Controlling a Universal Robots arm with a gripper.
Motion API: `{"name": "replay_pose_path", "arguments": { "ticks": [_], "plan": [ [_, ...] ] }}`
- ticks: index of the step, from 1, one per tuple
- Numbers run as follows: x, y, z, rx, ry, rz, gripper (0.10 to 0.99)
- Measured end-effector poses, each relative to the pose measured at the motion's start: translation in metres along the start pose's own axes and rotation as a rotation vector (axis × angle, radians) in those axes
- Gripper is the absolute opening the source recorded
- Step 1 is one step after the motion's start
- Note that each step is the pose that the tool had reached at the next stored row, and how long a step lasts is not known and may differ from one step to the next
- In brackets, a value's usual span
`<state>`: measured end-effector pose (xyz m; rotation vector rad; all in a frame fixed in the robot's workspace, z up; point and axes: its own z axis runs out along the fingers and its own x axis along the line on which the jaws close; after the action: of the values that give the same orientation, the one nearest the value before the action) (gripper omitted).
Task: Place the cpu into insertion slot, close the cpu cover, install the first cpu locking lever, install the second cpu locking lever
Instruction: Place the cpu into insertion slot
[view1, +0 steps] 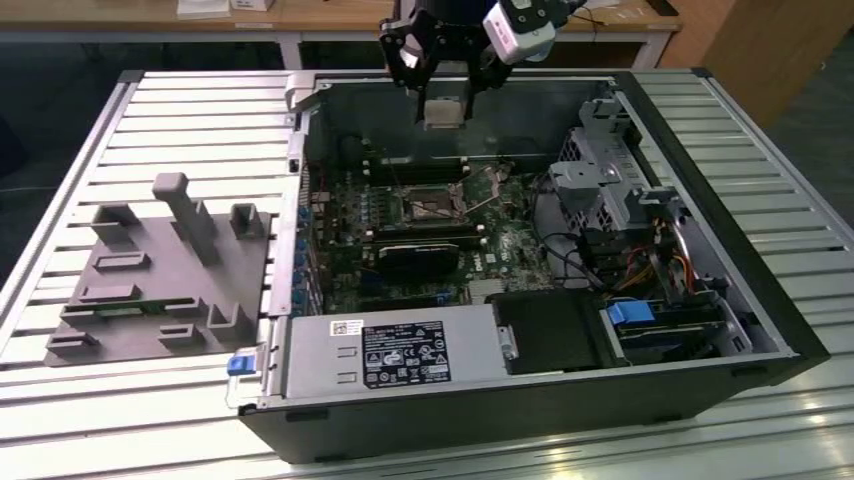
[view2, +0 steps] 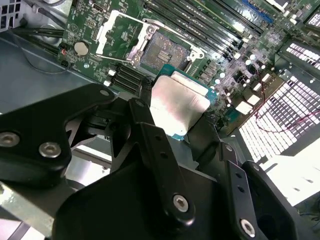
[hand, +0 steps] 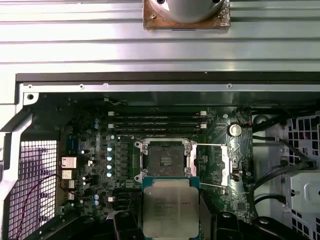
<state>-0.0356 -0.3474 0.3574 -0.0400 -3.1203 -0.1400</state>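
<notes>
I have the cpu (hand: 170, 205) pinched flat between the two black fingers (view2: 150, 135) of the gripper (hand: 170, 220), one finger on each opposite edge. Its silvery top faces up in both wrist views. The chip hangs above the motherboard and is not seated.

The insertion slot (hand: 165, 157) lies bare just past the chip's leading edge, its dark centre uncovered inside the grey rim. The cpu cover (hand: 223, 165) is swung open and stands off one side of the socket, next to a coin cell battery (hand: 234, 130). The memory slots (hand: 155, 122) run along the socket's far side.

In the exterior view the gripper (view1: 445, 105) hovers at twelve o'clock over the open computer case (view1: 787, 330), near its far wall. The socket (view1: 430, 205) sits below it, close to the middle of the board.

Inside the case:
- A silver power supply (view1: 387, 355) fills the six o'clock end.
- A black heatsink block (view1: 416, 258) sits between the power supply and the socket.
- A drive cage (view1: 614, 190) with loose cables takes the three o'clock side.

The case lies on its side on a slatted metal table (view1: 174, 110). At nine o'clock from the case, toward the exterior view's left, stands a grey moulded fixture (view1: 160, 270) with upright pegs. Beyond the table at twelve o'clock I can see a wooden workbench (view1: 334, 15).
</notes>
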Motion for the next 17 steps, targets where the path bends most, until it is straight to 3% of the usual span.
{"name": "replay_pose_path", "arguments": {
  "ticks": [17],
  "plan": [
    [-0.0003, -0.0016, 0.0184, 0.0, -0.0029, 0.0, 0.537]
  ]
}}
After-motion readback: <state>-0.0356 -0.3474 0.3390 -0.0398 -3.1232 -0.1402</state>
